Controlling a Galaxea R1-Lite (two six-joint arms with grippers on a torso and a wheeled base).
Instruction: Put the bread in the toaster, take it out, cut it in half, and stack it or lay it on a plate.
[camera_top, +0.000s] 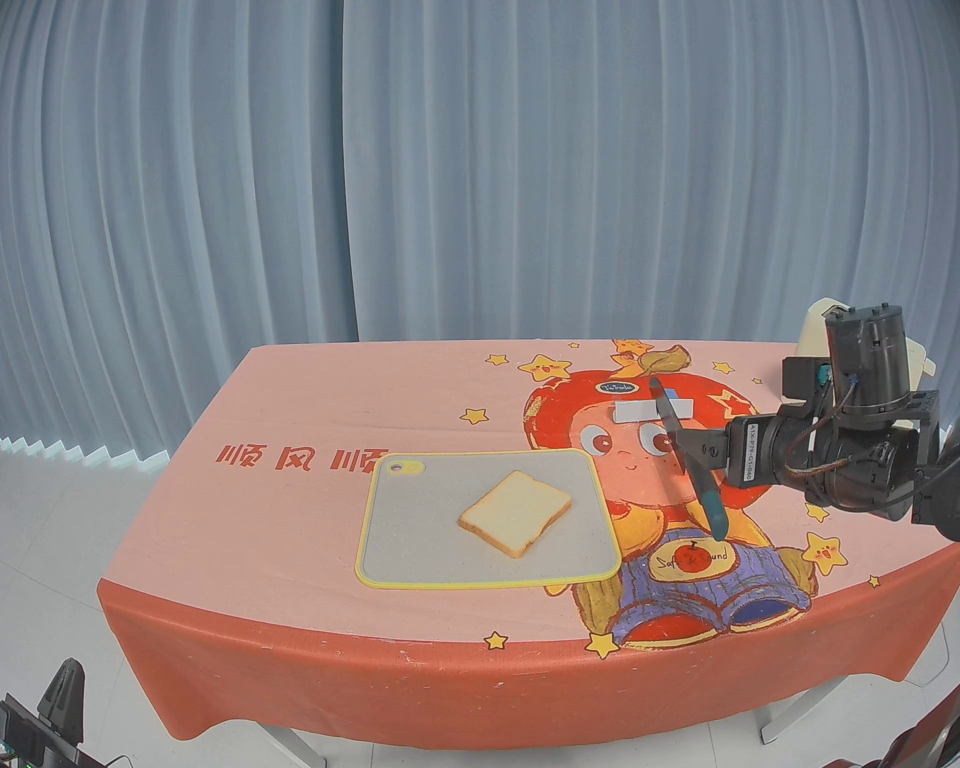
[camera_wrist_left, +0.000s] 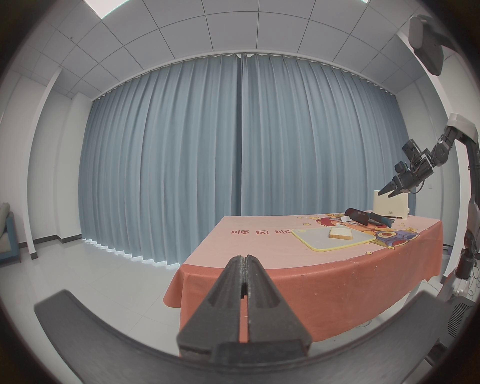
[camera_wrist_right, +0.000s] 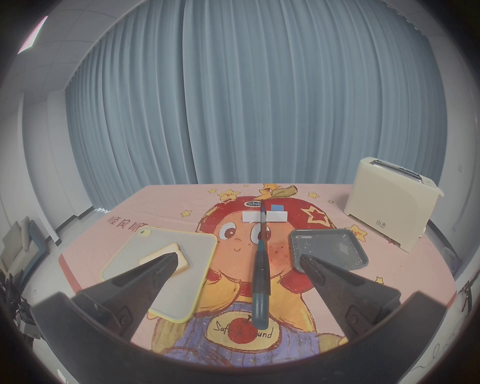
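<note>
A slice of bread (camera_top: 515, 512) lies flat on the grey, yellow-rimmed cutting board (camera_top: 420, 540). To its right a knife (camera_wrist_right: 261, 280) with a dark blade and teal handle (camera_top: 716, 518) rests on the tablecloth. My right gripper (camera_wrist_right: 239, 259) hangs open above the knife, one finger on each side of it and well clear of the table. The cream toaster (camera_wrist_right: 392, 200) stands at the far right, with the grey plate (camera_wrist_right: 327, 247) just in front of it. My left gripper (camera_wrist_left: 245, 285) is shut on nothing, low and off the table's left side.
The table carries a pink cartoon tablecloth (camera_top: 300, 420), with bare cloth at the back left. Blue curtains hang behind it. In the head view my right arm (camera_top: 840, 450) hides the plate and part of the toaster (camera_top: 818, 322).
</note>
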